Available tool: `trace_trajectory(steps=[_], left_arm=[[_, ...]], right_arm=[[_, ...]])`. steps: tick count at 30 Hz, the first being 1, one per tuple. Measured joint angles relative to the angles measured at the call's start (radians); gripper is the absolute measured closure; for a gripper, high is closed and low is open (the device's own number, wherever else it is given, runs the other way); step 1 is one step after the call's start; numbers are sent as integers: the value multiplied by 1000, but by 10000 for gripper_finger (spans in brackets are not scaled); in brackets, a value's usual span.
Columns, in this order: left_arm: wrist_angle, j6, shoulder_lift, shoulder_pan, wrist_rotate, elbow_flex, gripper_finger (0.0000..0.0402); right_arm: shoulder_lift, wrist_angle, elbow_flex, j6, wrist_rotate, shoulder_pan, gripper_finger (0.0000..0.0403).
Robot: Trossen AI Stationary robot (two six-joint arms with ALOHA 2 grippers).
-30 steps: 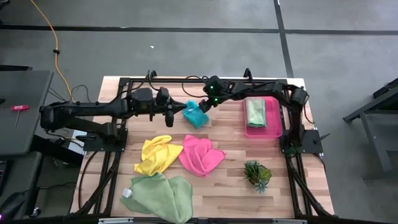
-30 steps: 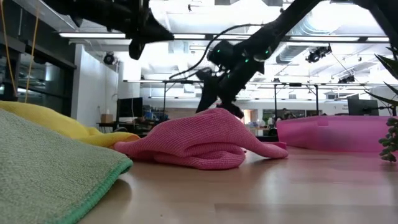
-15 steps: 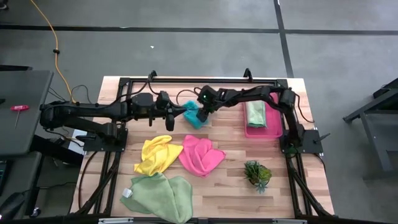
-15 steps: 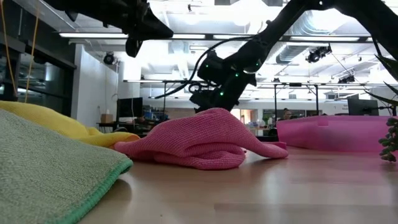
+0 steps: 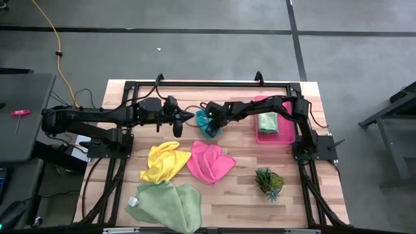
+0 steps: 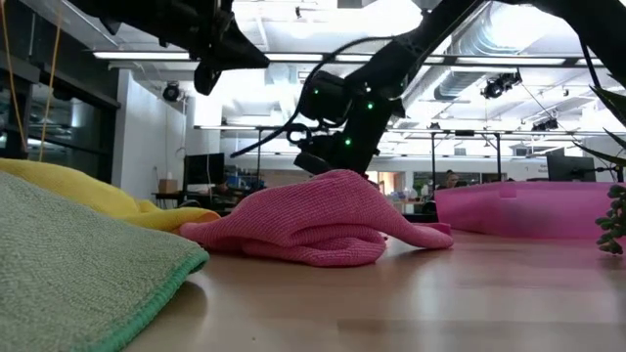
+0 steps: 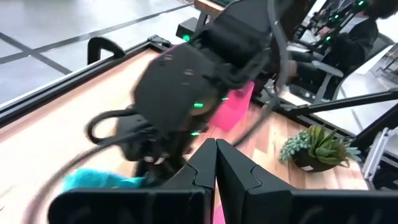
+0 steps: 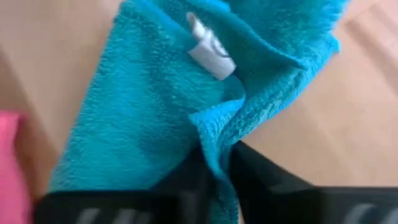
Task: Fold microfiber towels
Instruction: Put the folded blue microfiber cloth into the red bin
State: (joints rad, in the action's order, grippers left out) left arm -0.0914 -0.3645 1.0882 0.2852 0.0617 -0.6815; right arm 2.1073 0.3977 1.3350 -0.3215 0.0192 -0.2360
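the teal towel was mostly hidden under the right claw from above; only the right wrist view showed it plainly, with a fold of teal cloth pinched between the two dark fingers and a white tag beside the fold. in the low view the teal towel was hidden behind the hot pink towel, and the yellow towel and the near green towel were cut off at the edge. the left wrist view was blurred, showing the right arm close ahead and only a scrap of teal.

compared with a second before, the right arm had come down from just above the teal towel, and its claw, wide then, had narrowed onto the cloth. the left claw stayed closed, empty, just beside the teal towel.

five towels were counted: one teal at the far middle of the desk, one yellow, one hot pink, one pale green at the near edge, one pale green folded in the tray. one plant stood apart.
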Motion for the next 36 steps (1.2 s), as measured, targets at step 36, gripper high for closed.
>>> trace_trajectory(steps=[36], left_arm=[[208,53,-127,57,97,0,401]], right_arm=[[-403,317,-11,8,-178,-236,403]])
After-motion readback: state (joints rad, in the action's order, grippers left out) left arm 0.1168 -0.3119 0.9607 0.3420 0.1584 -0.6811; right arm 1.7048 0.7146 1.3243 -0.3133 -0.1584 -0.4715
